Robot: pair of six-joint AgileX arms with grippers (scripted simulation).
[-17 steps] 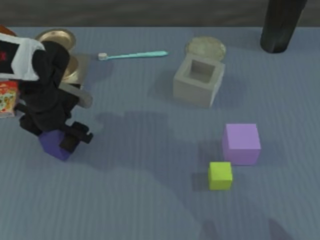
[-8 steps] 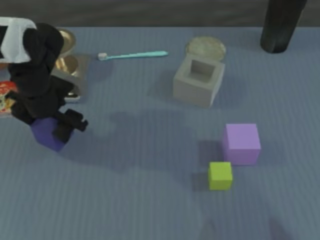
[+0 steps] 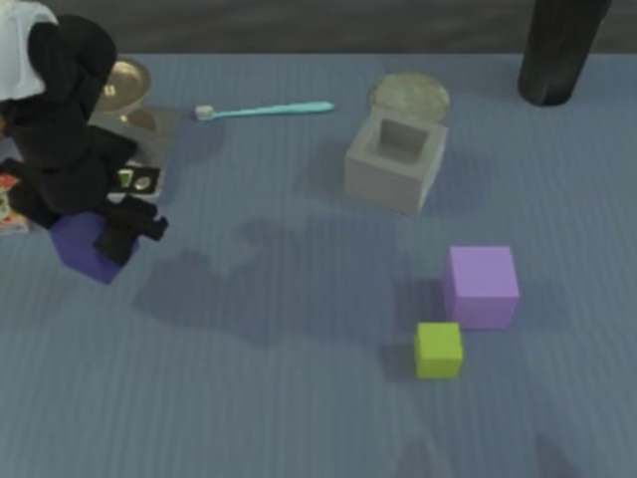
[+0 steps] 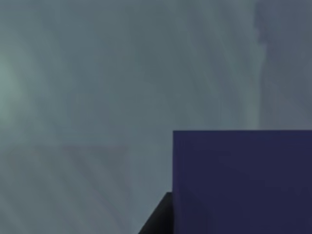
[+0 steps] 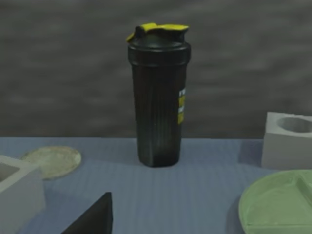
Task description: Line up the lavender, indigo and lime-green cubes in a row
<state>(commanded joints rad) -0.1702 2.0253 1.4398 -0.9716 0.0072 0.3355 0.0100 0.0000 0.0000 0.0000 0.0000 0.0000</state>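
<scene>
My left gripper point(image 3: 107, 237) is shut on the indigo cube point(image 3: 78, 245) and holds it above the table's far left side. In the left wrist view the dark blue-purple cube point(image 4: 243, 180) fills the corner, with one black fingertip point(image 4: 158, 219) against its side. The lavender cube point(image 3: 481, 286) rests on the table at the right. The small lime-green cube point(image 3: 438, 350) sits just in front of it, slightly to the left, with a narrow gap between them. My right arm is out of the top view; only a dark tip of the right gripper point(image 5: 97, 217) shows in its wrist view.
A grey hollow square block point(image 3: 395, 159) stands at the back centre with a round disc point(image 3: 409, 95) behind it. A teal toothbrush point(image 3: 264, 109) lies at the back left. A black shaker bottle point(image 3: 557, 50) stands at the back right. Brass dishes point(image 3: 124, 80) lie under the left arm.
My left arm has carried the indigo cube up and back toward the table's far left. The lavender and lime-green cubes have not moved.
</scene>
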